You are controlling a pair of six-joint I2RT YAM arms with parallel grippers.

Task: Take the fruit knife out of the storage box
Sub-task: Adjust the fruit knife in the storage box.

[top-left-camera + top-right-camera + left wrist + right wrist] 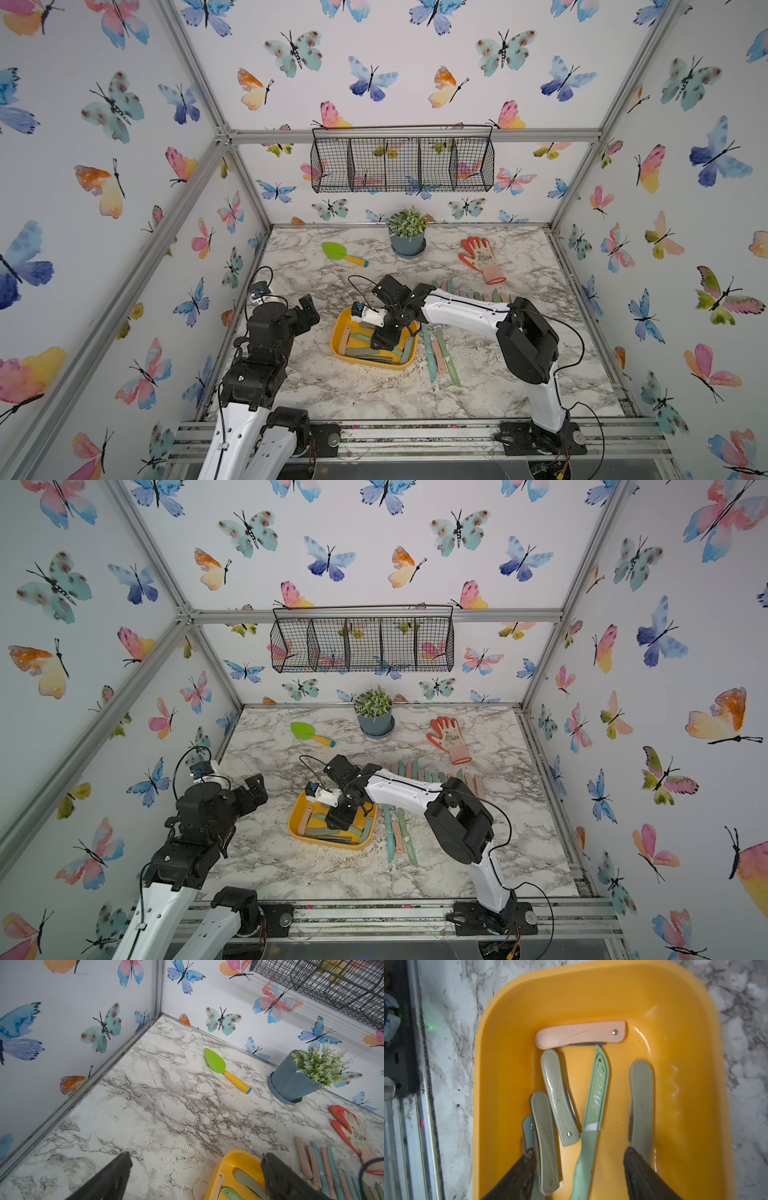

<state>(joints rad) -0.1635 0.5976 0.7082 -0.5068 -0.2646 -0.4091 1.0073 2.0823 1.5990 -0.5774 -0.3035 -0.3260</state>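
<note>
Right wrist view: your right gripper point(579, 1153) hung over the storage box point(685, 1022) with its jaws wide apart, and they clamped nothing. The light green fruit knife point(596, 1093), marked CERAMIC, lay on the box floor. Its handle was in the gap between the two fingers and its covered blade pointed away from the jaws. A grey-green folded knife point(641, 1101) lay just ahead of one fingertip. A second folded knife point(545, 1140) lay just beside the opposite fingertip. A third folded knife point(559, 1097) lay next to the fruit knife. A pink folded knife point(579, 1033) lay crosswise beyond the blade tip. Your left gripper point(196, 1156) was open too and empty, above the marble table point(166, 1095), with a corner of the box close to one finger.
</note>
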